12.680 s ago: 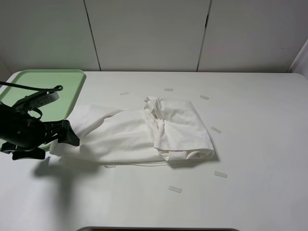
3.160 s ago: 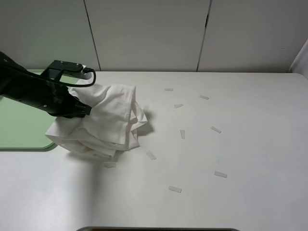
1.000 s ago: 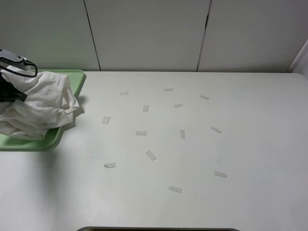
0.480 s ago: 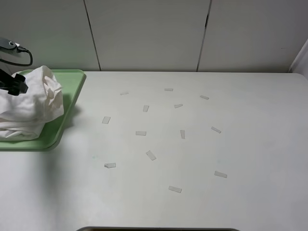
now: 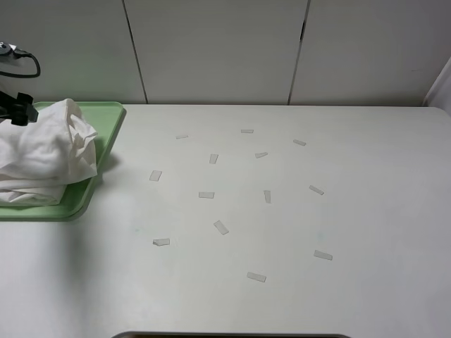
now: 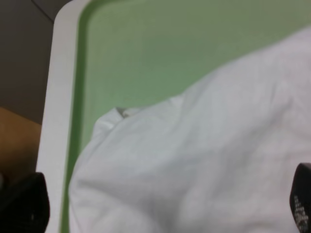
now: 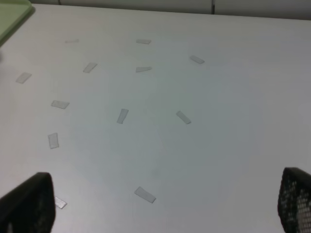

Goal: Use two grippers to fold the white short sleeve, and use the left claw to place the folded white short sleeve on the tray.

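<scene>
White short sleeve [image 5: 42,158] bunched on tray [image 5: 109,120], far-left corner of table [image 5: 296,225]; one edge lies near tray's right rim. Left gripper [image 6: 160,206] directly above it, jaws spread wide, nothing held. Right gripper [image 7: 160,204] also released, well apart over paper strips [image 5: 206,194]. Ext view: only bit of L arm at edge. L wrist: fabric lies between fingertips, no contact. Judged: retreat upward.

Soft even light, faint shadows; left wrist view blurred.
</scene>
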`<state>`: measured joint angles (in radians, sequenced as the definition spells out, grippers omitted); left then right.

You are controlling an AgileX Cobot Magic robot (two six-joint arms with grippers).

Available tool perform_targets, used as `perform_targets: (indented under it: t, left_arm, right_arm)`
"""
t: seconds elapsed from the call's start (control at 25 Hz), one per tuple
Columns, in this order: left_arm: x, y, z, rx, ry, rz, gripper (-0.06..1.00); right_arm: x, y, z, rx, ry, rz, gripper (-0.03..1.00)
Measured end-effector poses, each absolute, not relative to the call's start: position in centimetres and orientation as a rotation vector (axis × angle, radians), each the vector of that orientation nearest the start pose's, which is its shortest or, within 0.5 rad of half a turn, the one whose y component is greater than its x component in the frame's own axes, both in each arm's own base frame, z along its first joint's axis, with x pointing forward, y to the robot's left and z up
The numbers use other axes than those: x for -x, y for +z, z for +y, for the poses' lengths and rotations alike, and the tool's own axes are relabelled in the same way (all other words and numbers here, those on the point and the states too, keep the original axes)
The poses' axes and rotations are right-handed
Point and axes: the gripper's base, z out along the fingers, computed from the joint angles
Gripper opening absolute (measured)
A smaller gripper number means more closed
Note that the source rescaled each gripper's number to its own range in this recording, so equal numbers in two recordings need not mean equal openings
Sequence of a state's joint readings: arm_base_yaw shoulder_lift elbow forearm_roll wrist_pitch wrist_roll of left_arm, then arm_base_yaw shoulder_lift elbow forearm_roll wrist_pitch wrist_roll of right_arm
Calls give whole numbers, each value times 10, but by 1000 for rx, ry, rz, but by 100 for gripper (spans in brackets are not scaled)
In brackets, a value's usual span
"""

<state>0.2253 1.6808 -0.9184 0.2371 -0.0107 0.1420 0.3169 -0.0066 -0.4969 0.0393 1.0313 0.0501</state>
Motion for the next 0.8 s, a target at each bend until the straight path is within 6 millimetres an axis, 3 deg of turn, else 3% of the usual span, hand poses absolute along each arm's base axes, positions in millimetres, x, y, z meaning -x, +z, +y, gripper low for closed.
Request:
perform_targets:
  t: [0.28,0.6,0.72,0.8]
  left_arm:
    - [-346,195,78,-41,244,2217,100]
    - [-359,155,74,-26,187,2249,100]
    - [-364,146,68,-46,166,2244,100]
    - [-369,128,56,-83,134,2255,100]
  right_arm:
    - [5,279,2,270,280,2004,100]
    - [5,279,2,270,280,2004,100]
    - [5,279,2,270,280,2004,100]
    - [5,279,2,270,280,2004,100]
